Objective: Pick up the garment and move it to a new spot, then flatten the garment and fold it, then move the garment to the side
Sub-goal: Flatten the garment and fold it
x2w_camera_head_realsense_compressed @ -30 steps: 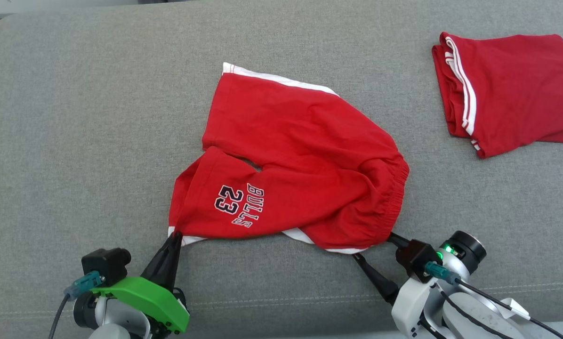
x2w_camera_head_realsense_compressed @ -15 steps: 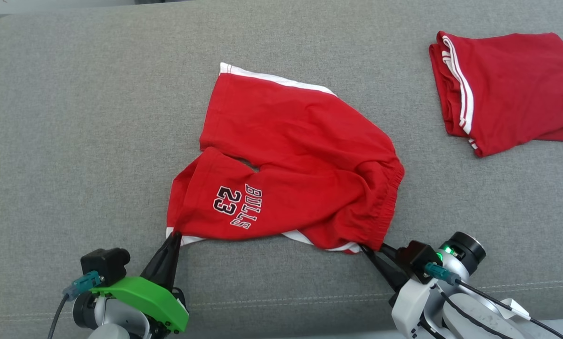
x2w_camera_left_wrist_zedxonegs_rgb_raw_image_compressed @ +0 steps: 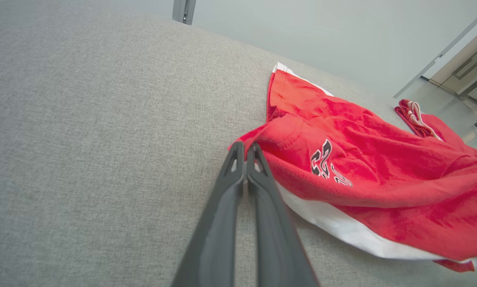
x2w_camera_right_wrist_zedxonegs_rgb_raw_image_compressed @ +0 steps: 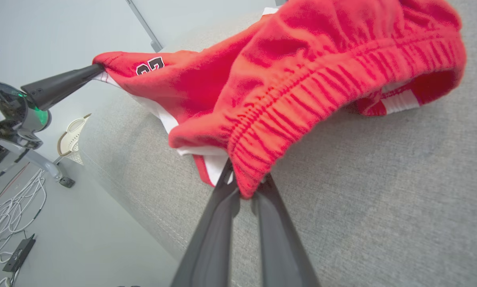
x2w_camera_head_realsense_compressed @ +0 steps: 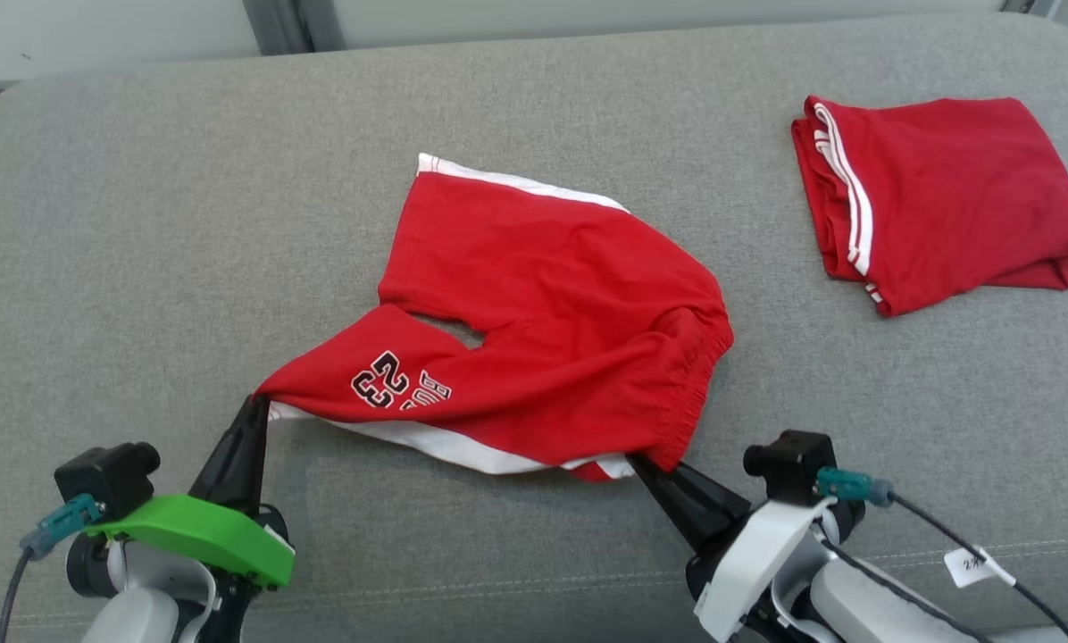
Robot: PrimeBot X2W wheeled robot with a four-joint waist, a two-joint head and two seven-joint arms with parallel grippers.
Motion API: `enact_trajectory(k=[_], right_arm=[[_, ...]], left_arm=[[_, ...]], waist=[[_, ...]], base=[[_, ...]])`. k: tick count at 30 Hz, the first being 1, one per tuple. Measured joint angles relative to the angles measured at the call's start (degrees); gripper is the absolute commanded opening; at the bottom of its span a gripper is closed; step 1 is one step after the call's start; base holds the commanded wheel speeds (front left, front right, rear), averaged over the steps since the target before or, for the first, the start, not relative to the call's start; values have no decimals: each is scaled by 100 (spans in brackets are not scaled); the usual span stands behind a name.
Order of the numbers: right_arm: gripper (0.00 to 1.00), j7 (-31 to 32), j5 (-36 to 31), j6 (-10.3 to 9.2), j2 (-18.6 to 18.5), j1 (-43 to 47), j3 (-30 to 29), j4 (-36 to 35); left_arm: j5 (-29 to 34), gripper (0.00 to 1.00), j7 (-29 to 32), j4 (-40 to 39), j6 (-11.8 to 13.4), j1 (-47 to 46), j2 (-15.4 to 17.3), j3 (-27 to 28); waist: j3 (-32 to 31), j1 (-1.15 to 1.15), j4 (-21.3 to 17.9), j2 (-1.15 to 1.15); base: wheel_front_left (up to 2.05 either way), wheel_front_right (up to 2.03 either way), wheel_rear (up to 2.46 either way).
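Item: red shorts (x2w_camera_head_realsense_compressed: 552,321), white trim, printed number. They lie mid-cushion on the grey sofa (x2w_camera_head_realsense_compressed: 141,223), with the near edge raised off the seat and the far leg flat.

Hold one: left gripper (x2w_camera_head_realsense_compressed: 255,404), fingers pressed together on the hem corner of the near leg.

Hold two: right gripper (x2w_camera_head_realsense_compressed: 638,460), clamped on the corner of the waistband.

Reason, as judged: with two end corners pinched, the cloth stretches between them and can be carried without bunching.

Also present: folded red garment (x2w_camera_head_realsense_compressed: 936,196), far right, well apart.

Room: bare cushion to the left and beyond the shorts. The seat's front edge is near, just behind both grippers. The right side is partly taken.
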Motion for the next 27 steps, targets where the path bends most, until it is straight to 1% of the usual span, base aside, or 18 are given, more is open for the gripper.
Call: enact_trajectory(k=[3, 11, 12, 13, 15, 16, 17, 18, 21, 22, 25, 27], right_arm=[[0, 369, 568, 1, -196, -168, 115, -564], [0, 1636, 1945, 0, -1046, -491, 210, -1855], [0, 1795, 2121, 0, -1150, -491, 208, -2020], [0, 2059, 2396, 0, -1357, -491, 160, -2346], [0, 2296, 2648, 0, -1561, -491, 53, -2692], [0, 2296, 2648, 0, -1561, -491, 53, -2692], [0, 2504, 2853, 0, -1781, -491, -52, -3039], [0, 2595, 2944, 0, -1886, -489, -131, -3207], [0, 2786, 3259, 0, -2205, -446, -460, -3762], [0, 2786, 3259, 0, -2205, -446, -460, -3762], [0, 2918, 3652, -11, -2487, -380, -776, -4379], [0, 2988, 3909, -73, -2633, -343, -993, -4768]], left_arm=[[-110, 0, 1, -191, 0, -83, 59, 71], [-180, 0, 205, -659, 4, -235, 253, 176], [-220, 0, 226, -714, 37, -231, 286, 198], [-271, 0, 315, -850, 83, -206, 348, 259], [-298, 0, 400, -1012, 155, -112, 417, 346], [-298, 0, 400, -1012, 155, -112, 417, 346], [-428, 0, 490, -1190, 219, 52, 526, 423], [-456, 0, 519, -1285, 255, 139, 577, 472], [-497, 0, 679, -1690, 371, 385, 743, 568], [-497, 0, 679, -1690, 371, 385, 743, 568], [-563, 0, 848, -2246, 455, 553, 869, 660], [-604, 0, 972, -2648, 504, 605, 959, 703]], waist=[[-139, 0, -28, 0], [-565, 0, -87, 0], [-623, 0, -94, 0], [-734, 0, -109, 0], [-844, 0, -127, 0], [-844, 0, -127, 0], [-946, 0, -152, 0], [-993, 0, -166, 0], [-1110, 0, -221, 0], [-1110, 0, -221, 0], [-1149, 0, -289, 0], [-1122, 0, -311, 0]], base=[[0, 0, 0], [0, 0, 0], [0, 0, 0], [0, 0, 0], [0, 0, 0], [0, 0, 0], [0, 0, 0], [0, 0, 0], [0, 0, 0], [0, 0, 0], [0, 0, 0], [0, 0, 0]])
